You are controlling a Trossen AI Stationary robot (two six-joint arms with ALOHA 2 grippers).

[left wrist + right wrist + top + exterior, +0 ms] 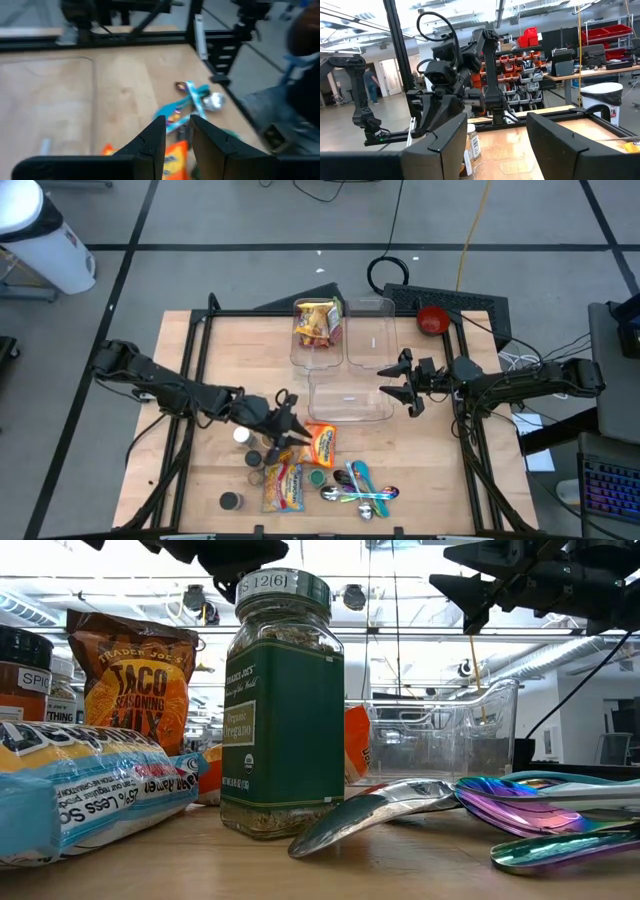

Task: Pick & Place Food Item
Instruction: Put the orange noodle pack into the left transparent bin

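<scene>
Bottom centre of the high view, nearest the table's front edge: a pile of iridescent metal spoons [362, 492], a yellow-and-blue snack packet [284, 485] lying flat to their left, and a small dark-lidded jar [231, 501] further left. Low view puts a green-labelled glass oregano jar [281, 710] centre frame, upright, spoons right of it, an orange taco seasoning pouch [132, 668] standing at upper left. Just above the packet in the high view lies an orange snack bag [319, 445], the food item, flat on the light wooden table [440, 470]. Left gripper [292, 432] sits at centre-left, right beside and over that bag's left edge; in the left wrist view its fingers [212, 137] stand a narrow gap apart with the orange bag showing below them, nothing clamped as far as I can tell. Mid-frame: an empty clear plastic container [350, 395]. Right gripper [405, 381] hovers at its right edge, jaws moderately wide, empty. Farther back, upper centre: two more clear plastic tubs, left one [318, 332] holding yellow snack bags, right one [371, 335] empty. A red bowl [432, 319] sits at upper right at the back edge of the wood.
</scene>
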